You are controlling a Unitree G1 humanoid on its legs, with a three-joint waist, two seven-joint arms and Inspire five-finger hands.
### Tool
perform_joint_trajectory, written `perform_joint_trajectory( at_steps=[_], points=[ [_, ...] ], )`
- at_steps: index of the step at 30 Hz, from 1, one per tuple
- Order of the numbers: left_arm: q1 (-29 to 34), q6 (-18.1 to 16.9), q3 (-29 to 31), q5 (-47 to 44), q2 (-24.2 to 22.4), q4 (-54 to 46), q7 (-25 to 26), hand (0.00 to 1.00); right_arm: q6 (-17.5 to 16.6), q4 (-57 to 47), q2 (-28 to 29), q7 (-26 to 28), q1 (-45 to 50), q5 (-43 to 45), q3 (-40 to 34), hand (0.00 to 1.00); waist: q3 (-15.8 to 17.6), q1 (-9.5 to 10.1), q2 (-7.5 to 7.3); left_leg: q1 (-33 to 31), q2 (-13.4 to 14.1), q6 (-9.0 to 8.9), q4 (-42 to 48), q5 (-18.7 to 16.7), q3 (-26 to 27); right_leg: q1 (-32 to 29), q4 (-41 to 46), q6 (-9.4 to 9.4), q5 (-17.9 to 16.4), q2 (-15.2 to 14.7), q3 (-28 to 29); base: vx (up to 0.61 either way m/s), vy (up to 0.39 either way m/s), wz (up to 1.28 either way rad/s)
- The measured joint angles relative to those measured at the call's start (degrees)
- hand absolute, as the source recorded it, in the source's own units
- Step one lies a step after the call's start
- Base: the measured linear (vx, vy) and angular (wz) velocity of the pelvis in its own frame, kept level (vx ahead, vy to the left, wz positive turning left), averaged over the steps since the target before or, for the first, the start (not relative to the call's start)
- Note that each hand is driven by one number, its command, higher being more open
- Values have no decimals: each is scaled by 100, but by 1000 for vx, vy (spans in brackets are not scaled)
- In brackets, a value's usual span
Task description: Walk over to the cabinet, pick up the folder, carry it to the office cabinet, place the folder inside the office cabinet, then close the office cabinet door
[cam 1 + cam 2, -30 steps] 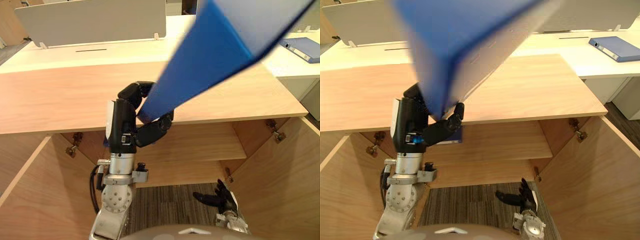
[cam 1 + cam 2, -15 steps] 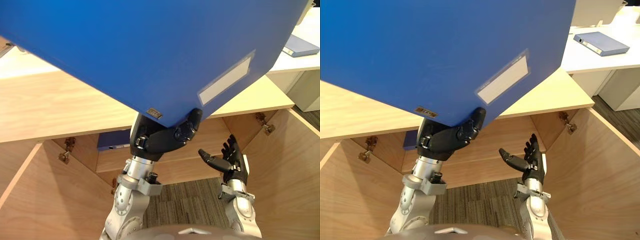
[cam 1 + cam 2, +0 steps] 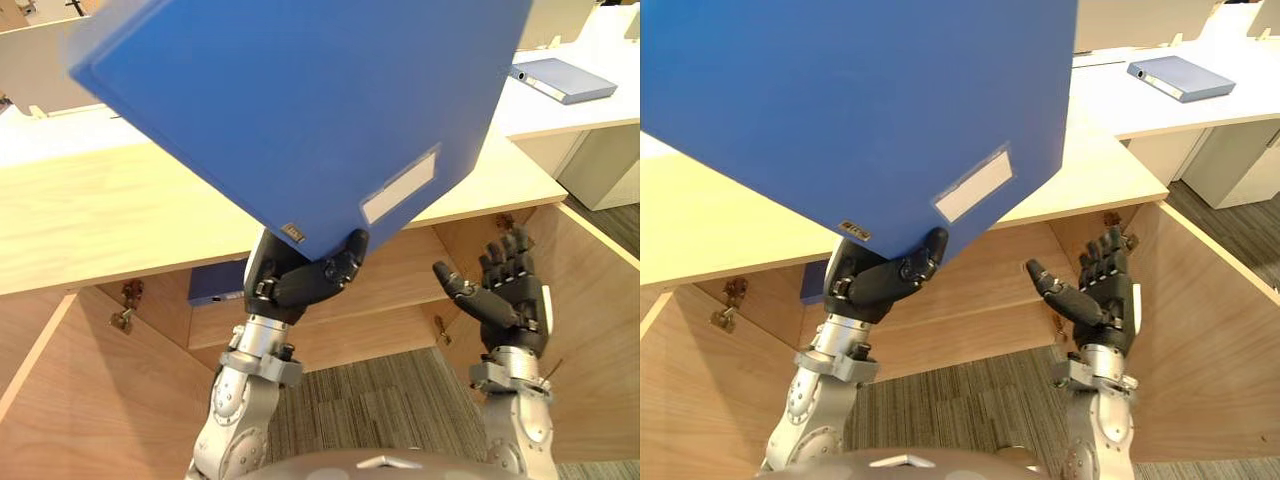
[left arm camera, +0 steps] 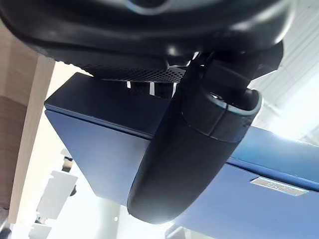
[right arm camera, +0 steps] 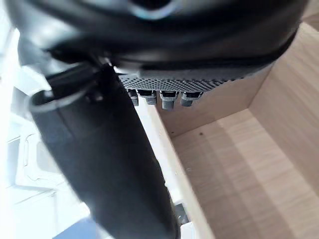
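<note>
My left hand [image 3: 300,282] is shut on the lower corner of a large blue folder [image 3: 300,110], raised and tilted in front of the open wooden office cabinet [image 3: 110,215]. In the left wrist view the thumb [image 4: 189,149] lies across the folder's [image 4: 104,144] edge. A white label [image 3: 400,188] sits near the held corner. To the right and slightly lower, my right hand [image 3: 508,297] is open, palm toward the folder and apart from it. Its thumb [image 5: 114,164] shows in the right wrist view left of the cabinet's wood [image 5: 249,164].
Both cabinet doors stand open, one at the left [image 3: 70,400], one at the right [image 3: 600,330]. A second blue folder [image 3: 220,282] lies on the inner shelf [image 3: 400,285]. A third blue folder [image 3: 560,78] rests on the white desk [image 3: 560,115] at the back right. Striped carpet [image 3: 390,400] lies below.
The folder swung from edge-on to face-on and now sits tilted, its corner lower. My right hand rose from near the floor to beside the folder, fingers straight.
</note>
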Motion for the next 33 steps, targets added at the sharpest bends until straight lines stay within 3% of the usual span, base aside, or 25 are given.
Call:
perform_joint_trajectory(
  at_steps=[6,11,21,33],
  points=[
    [2,0,471,-89,143,46,-283,0,-49,-213,-380,332,-17,298,-263,100,1,-31,-2,-23,-7,10,37,-5,13,-7,-34,35,51,-10,24,0,0,0],
    [-5,15,523,-416,275,293,-601,0,-47,-213,-902,532,-163,296,-263,100,0,-39,-1,-46,-7,10,64,-5,28,0,-101,47,109,-15,66,-3,-2,-1],
    [-136,272,525,-1138,1391,649,-1554,0,-40,-16,-2669,1168,-865,272,-181,100,-1,-59,1,-165,-5,24,160,-2,11,-52,-117,60,163,-29,62,0,0,0],
    [-145,304,589,-1316,2423,1072,-1951,0,-37,580,-4054,1590,-1123,241,650,100,-2,-61,-12,-216,-59,98,154,48,-56,-50,-152,58,200,-80,-28,-8,-4,2]
  ],
)
